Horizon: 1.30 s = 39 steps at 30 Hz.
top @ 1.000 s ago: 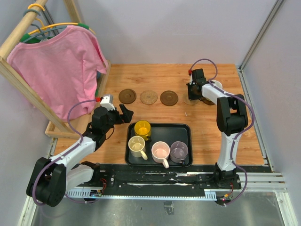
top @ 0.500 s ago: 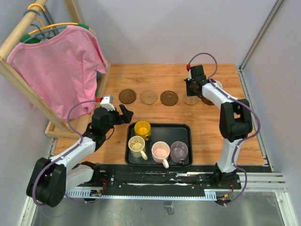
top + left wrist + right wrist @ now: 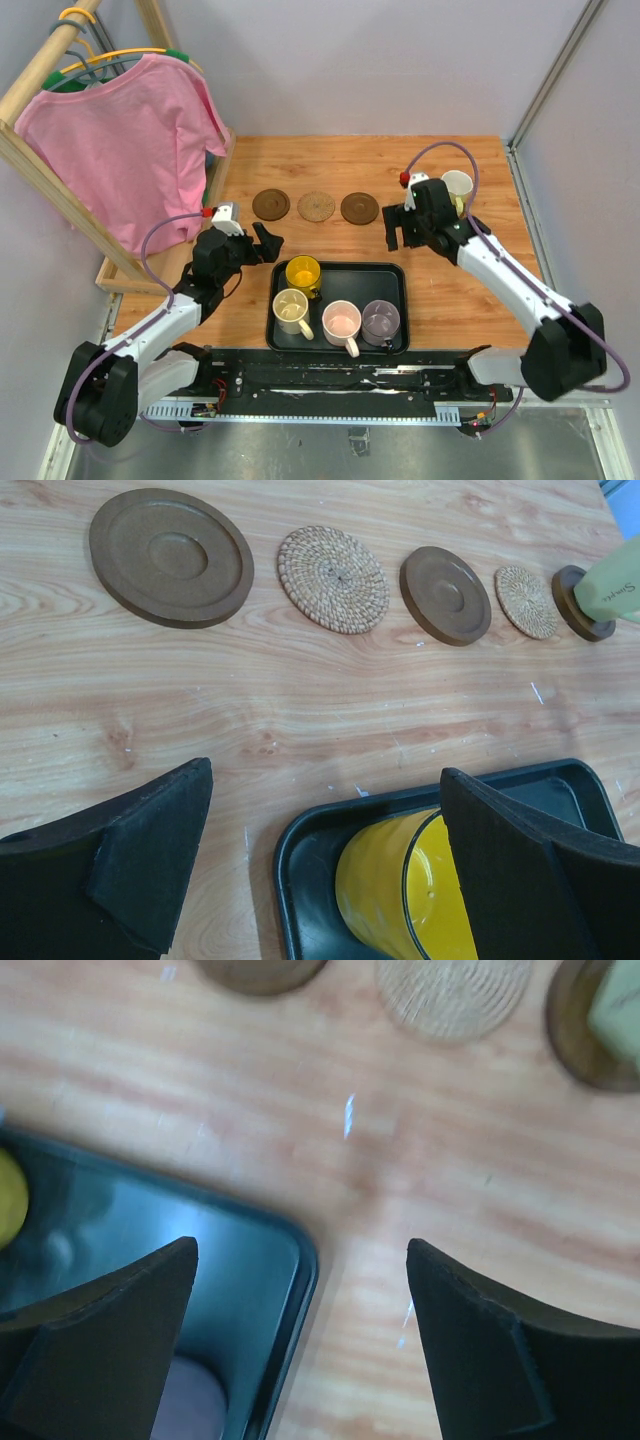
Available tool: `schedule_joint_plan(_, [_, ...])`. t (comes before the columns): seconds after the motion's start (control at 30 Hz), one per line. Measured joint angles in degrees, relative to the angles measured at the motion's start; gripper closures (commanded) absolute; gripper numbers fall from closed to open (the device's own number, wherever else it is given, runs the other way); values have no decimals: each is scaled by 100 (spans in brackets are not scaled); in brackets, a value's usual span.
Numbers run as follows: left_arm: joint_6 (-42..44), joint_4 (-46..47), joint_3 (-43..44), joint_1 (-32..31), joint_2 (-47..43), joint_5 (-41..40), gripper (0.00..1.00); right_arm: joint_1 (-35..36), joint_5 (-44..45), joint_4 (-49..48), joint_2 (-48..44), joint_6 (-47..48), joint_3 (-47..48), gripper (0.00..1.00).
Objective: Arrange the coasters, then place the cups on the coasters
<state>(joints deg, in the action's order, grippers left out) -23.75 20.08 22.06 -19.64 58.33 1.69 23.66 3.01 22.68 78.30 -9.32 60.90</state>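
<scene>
Gaping wide and empty, the right claw hangs over the tray corner; left claw likewise.

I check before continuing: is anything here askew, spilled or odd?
Nothing stands out. The five coasters lie flat in a row, one mug stands upright on the rightmost, the other four mugs stand in the tray; no spill.

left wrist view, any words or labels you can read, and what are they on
"Simpl", or close to it: small dark print on the pale cup standing on the rightmost coaster; too small to read for certain.
No other text: the yellow mug and the tray show none.
</scene>
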Motion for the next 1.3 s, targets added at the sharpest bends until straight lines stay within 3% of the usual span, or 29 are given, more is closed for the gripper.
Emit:
schedule_joint_plan(0.13, [0,0,0,-2,2,85,0,448,-177,511,-1060,-232,-697,11])
schedule_joint_plan(0.3, [11,-15,0,0,13,160,0,1086,-330,1128,-2162,-494,-1158,0])
schedule_joint_plan(0.57, [35,-319,11,0,-2,184,0,1672,-708,1705,-3569,-977,-1687,1])
schedule_joint_plan(1.0, [-96,-372,11,-2,-116,205,0,3560,-289,2068,-3563,-2002,-2341,1])
schedule_joint_plan(1.17, [-162,-367,11,-2,-109,227,0,3748,-83,2011,-3211,-2264,-2553,3])
schedule_joint_plan(1.3, [-208,-356,9,-2,-109,249,0,3748,17,1899,-2850,-2361,-2649,13])
